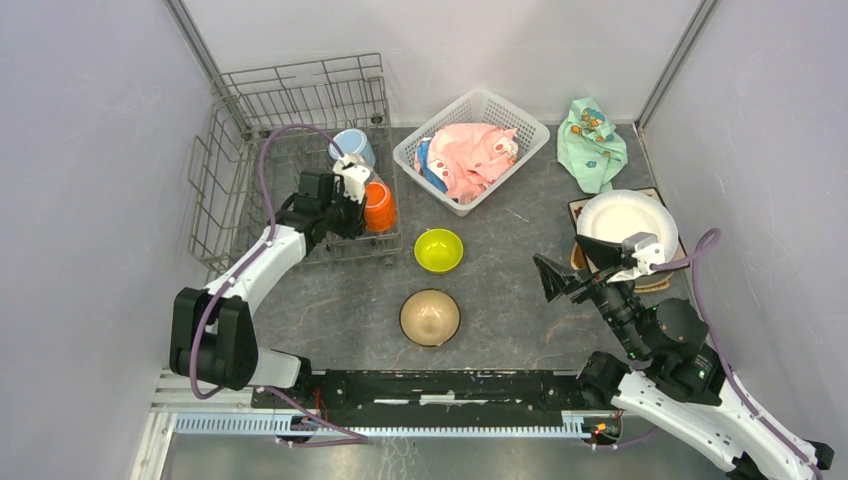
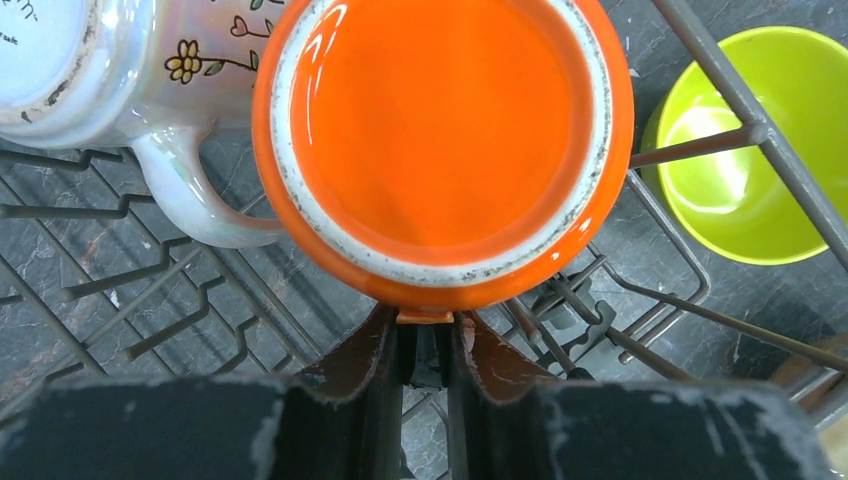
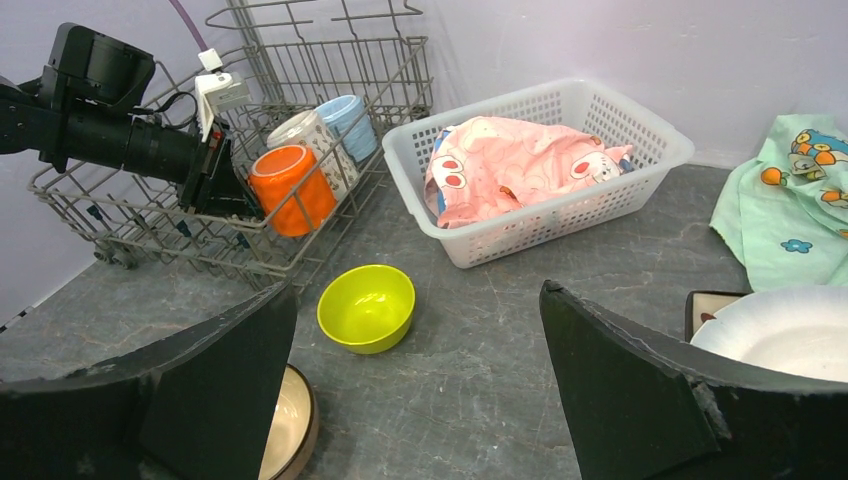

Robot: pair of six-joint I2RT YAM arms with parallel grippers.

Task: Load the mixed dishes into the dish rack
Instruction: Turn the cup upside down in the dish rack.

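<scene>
Between the fingertips of the left hand (image 2: 425, 330) sits a small orange part of the orange mug (image 2: 440, 130), which we take to be its handle. The hand is clamped on it with the jaws nearly together. The mug's unglazed foot ring faces the wrist camera, so we judge that it lies tilted with its mouth away from the hand.

The mug is inside the dish rack (image 1: 300, 75), over the floor wires close to the rack's front corner. Just to the left of the held mug, from the hand's view, lies the white patterned mug (image 2: 130, 60), whose handle reaches the orange wall. Whether the two touch we cannot tell. Further beyond the hand, the light-blue mug (image 1: 352, 147) stands in the rack. To the hand's right, outside the rack wire, the lime-green bowl (image 2: 740, 160) rests on the desk (image 1: 500, 300), and the tan bowl (image 1: 430, 317) sits nearer the arm bases.

The right hand (image 3: 415, 295) hangs above the desk with its jaws wide apart and empty. The white plate (image 1: 625, 218) lies just behind it, on a stack of other plates.

We judge the step in hand to be setting the orange mug among the tines. The next move calls for settling it on the wires, parting the jaws, and drawing back without catching the handle or the neighbouring mug. Both bowls and the plates remain to be loaded.
</scene>
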